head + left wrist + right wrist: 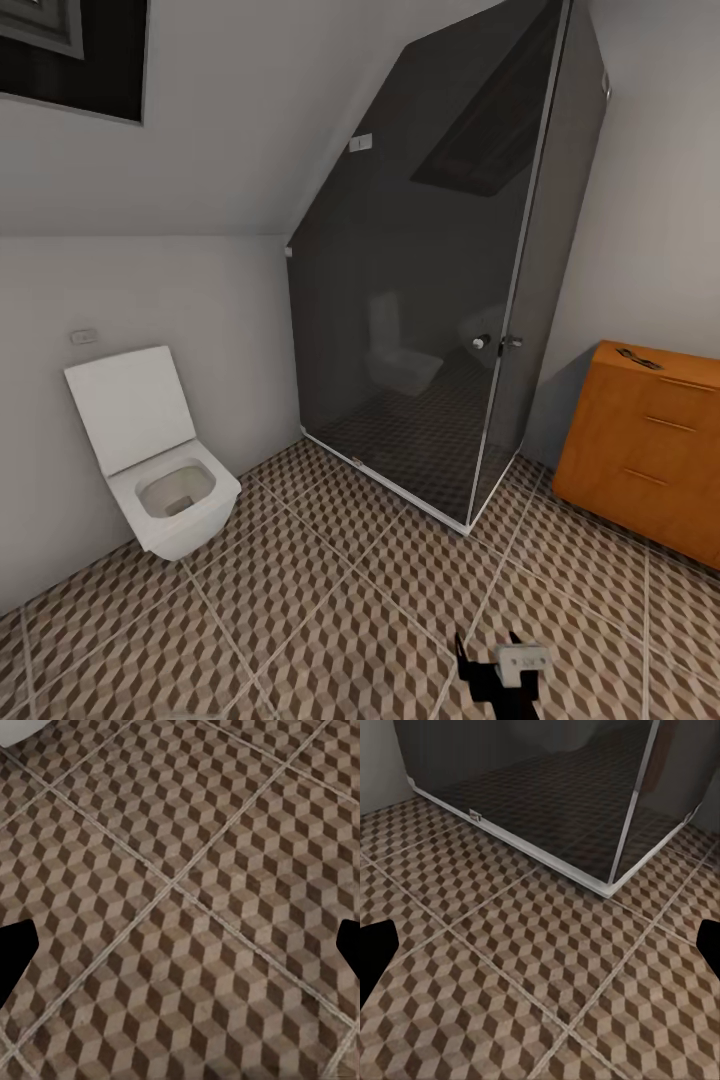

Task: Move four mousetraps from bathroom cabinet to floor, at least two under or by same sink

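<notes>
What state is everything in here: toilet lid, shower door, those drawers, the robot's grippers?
Toilet: lid raised, bowl open.
Shower enclosure: dark glass door closed.
Cabinet: visible drawers all shut; a small dark object lies on top.
Left gripper: open, empty, over the bathroom floor.
Right gripper: open, empty, facing the shower's corner.

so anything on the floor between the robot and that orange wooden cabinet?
Nothing visible. Bare cube-patterned tile floor runs from the right hand to the orange-brown wooden cabinet. The dark glass shower enclosure stands left of that path, the white square toilet further left.
</notes>
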Robot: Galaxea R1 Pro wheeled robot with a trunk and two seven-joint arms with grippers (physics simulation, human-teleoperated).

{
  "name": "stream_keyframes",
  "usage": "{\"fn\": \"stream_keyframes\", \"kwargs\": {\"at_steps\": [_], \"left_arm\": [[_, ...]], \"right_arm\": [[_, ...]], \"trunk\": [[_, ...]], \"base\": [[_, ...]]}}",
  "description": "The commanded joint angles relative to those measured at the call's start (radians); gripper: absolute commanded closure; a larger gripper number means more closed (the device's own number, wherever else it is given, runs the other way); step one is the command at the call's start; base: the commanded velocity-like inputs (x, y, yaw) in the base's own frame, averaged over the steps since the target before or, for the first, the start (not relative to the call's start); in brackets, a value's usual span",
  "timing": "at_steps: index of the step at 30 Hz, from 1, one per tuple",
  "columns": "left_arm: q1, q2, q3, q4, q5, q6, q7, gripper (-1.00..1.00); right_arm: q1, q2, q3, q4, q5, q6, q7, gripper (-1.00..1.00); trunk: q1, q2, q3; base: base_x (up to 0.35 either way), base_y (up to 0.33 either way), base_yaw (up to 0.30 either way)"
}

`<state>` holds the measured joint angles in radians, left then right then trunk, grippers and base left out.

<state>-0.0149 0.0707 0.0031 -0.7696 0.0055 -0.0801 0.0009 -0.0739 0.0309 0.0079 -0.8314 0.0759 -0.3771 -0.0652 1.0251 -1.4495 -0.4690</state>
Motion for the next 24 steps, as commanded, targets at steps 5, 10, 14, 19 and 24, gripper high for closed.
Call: {"fn": "stream_keyframes", "kwargs": {"at_steps": [5,10,14,19,24], "left_arm": [[0.000,0.000,0.000,0.030,-0.001,-0.006,-0.002,-1.00],[-0.001,0.000,0.000,0.079,-0.003,-0.013,-0.004,-1.00],[-0.001,0.000,0.000,0.107,-0.003,-0.055,-0.002,-1.00],[0.000,0.000,0.000,0.119,-0.002,-0.108,0.003,-1.00],[0.000,0.001,0.001,0.145,-0.001,-0.122,0.003,-1.00]], "right_arm": [[-0.001,-0.005,-0.002,0.007,0.008,-0.002,-0.011,-1.00],[-0.001,-0.008,-0.003,0.036,0.010,-0.001,-0.015,-1.00],[-0.001,-0.008,-0.002,0.077,0.010,-0.001,-0.015,-1.00],[0.000,-0.005,0.000,0.135,0.010,-0.003,-0.013,-1.00],[-0.001,-0.001,0.001,0.160,0.009,-0.003,-0.013,-1.00]], "trunk": [[0.000,-0.001,-0.001],[0.000,-0.001,-0.001],[0.000,-0.001,-0.001],[0.000,-0.001,-0.001],[0.000,-0.001,-0.001]], "base": [[0.000,0.000,0.000],[0.000,0.000,0.000],[0.000,0.000,-0.013],[0.000,0.000,-0.141],[0.000,0.000,-0.257]]}}
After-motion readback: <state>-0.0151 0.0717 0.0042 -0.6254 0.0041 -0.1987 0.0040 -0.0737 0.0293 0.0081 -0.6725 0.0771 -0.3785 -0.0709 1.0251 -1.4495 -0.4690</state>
